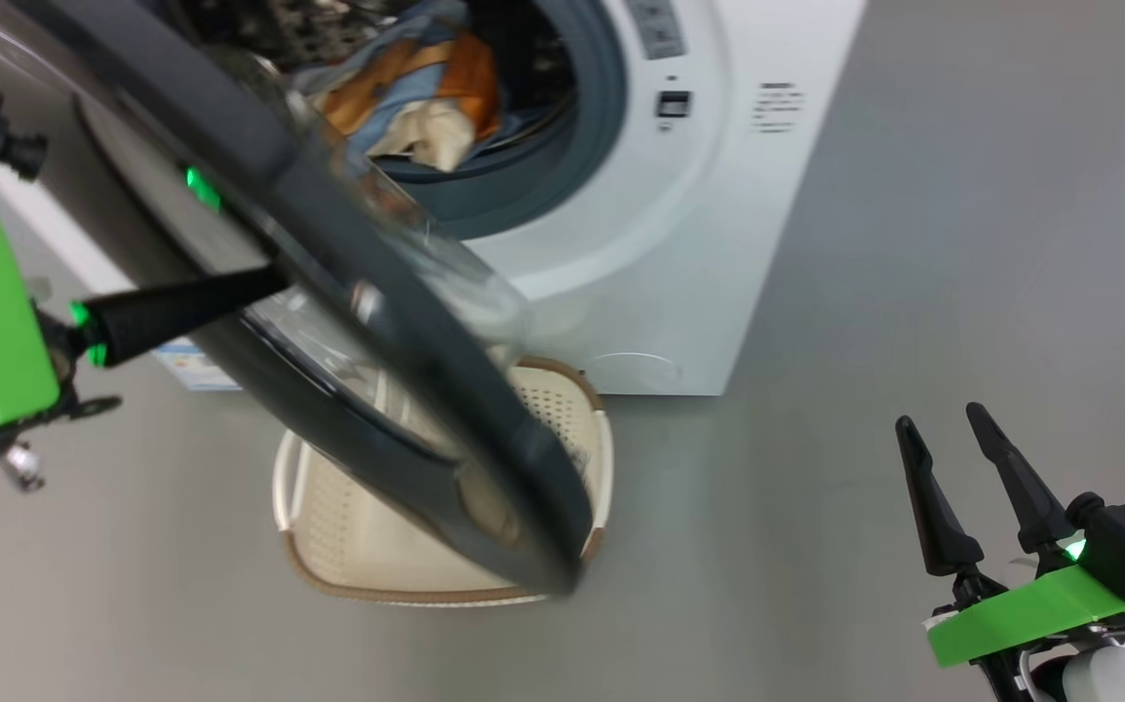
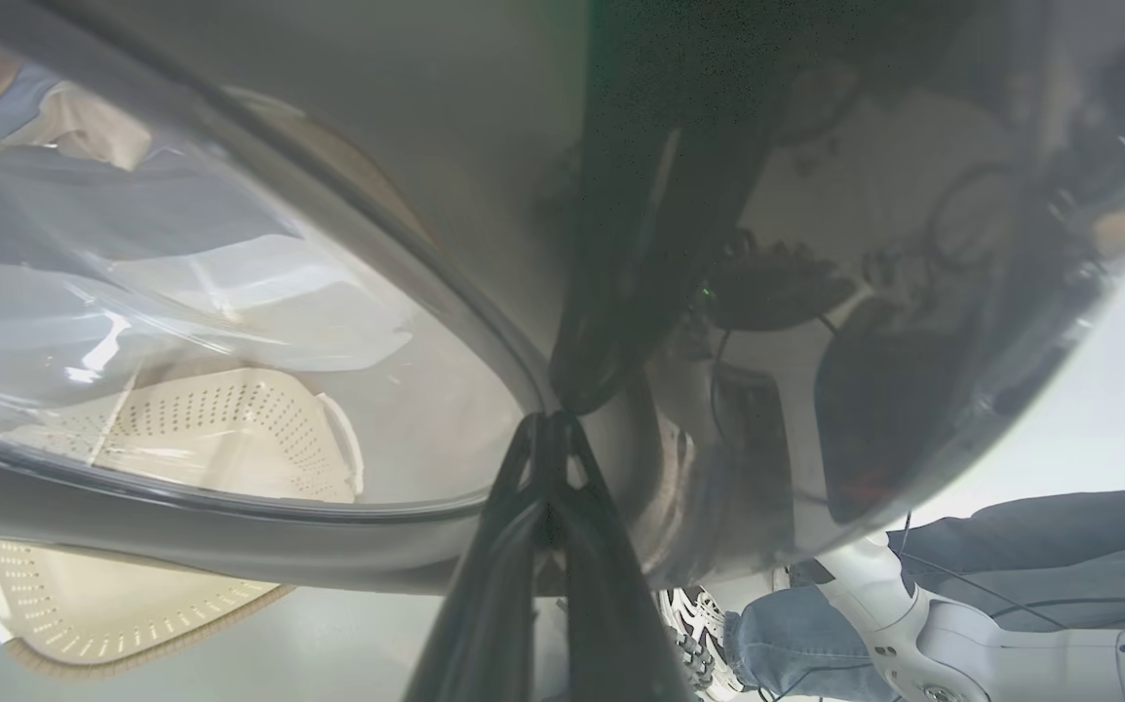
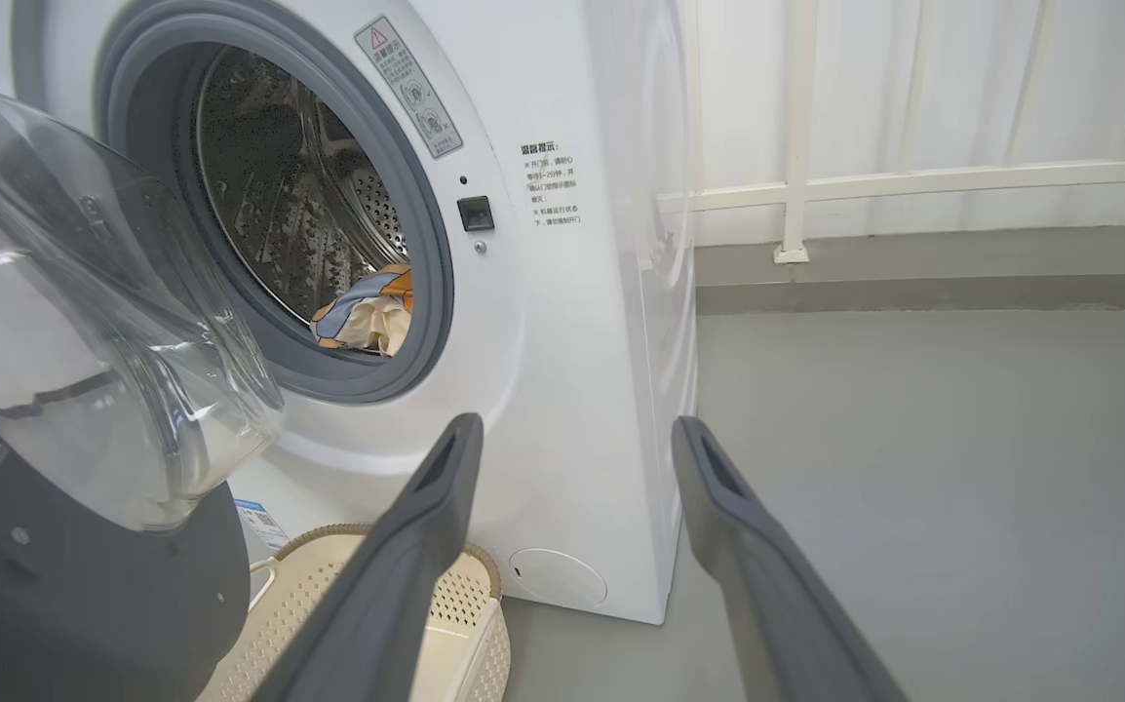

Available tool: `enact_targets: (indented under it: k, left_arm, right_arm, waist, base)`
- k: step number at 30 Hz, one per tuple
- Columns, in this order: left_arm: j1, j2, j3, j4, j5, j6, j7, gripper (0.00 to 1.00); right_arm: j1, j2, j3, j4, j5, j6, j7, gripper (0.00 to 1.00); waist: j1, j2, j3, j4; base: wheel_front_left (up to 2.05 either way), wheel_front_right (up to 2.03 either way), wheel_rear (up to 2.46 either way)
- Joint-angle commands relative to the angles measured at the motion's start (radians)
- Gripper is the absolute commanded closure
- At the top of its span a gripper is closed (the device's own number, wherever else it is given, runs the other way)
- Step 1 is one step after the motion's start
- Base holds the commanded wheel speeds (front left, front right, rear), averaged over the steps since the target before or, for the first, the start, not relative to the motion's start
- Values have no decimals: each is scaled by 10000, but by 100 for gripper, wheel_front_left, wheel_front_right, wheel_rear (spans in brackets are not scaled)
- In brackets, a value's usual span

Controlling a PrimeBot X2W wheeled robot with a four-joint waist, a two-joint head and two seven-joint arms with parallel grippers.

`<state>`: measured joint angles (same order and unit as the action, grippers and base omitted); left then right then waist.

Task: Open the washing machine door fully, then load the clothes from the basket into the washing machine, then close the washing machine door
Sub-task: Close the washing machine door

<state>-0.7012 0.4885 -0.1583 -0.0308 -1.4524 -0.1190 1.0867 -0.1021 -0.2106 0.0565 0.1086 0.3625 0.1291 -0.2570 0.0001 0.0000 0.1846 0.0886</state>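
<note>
Left wrist view: left gripper (image 2: 548, 421) closed against the washing machine door (image 2: 231, 541), a person's leg (image 2: 1060, 536) nearby. The right gripper (image 3: 572, 434) gapes empty; door overhangs basket (image 1: 329, 507).

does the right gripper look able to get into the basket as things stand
Probably not: the washing machine door hangs across the basket, covering most of its top. The open right gripper has bare floor up to its rim only.

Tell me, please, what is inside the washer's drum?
Clothes, blue and orange with a cream piece, lie at the drum's front lip. The door covers part of the opening, so anything behind it is hidden.
</note>
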Motion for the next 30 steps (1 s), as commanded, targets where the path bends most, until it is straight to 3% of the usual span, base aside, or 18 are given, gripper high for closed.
enact_targets:
  k: [1, 17, 30]
  left_arm:
    - [-580, 338, 386, -208, 63, -69, -125, 100]
    - [-1823, -610, 94, 1657, 898, -95, -1351, 100]
    - [-851, -204, 88, 1819, 1127, -114, -1890, 100]
  right_arm:
    - [95, -12, 225, -265, -44, 16, -48, 0]
    - [80, 214, 171, -229, -14, 16, -48, 0]
    - [182, 249, 24, -262, -27, 16, -48, 0]
  waist:
    - [-1, 0, 20, -413]
    - [-1, 0, 35, -1352]
    - [-1, 0, -61, -1158]
  base:
    - [0, 0, 0]
    - [0, 0, 0]
    - [0, 0, 0]
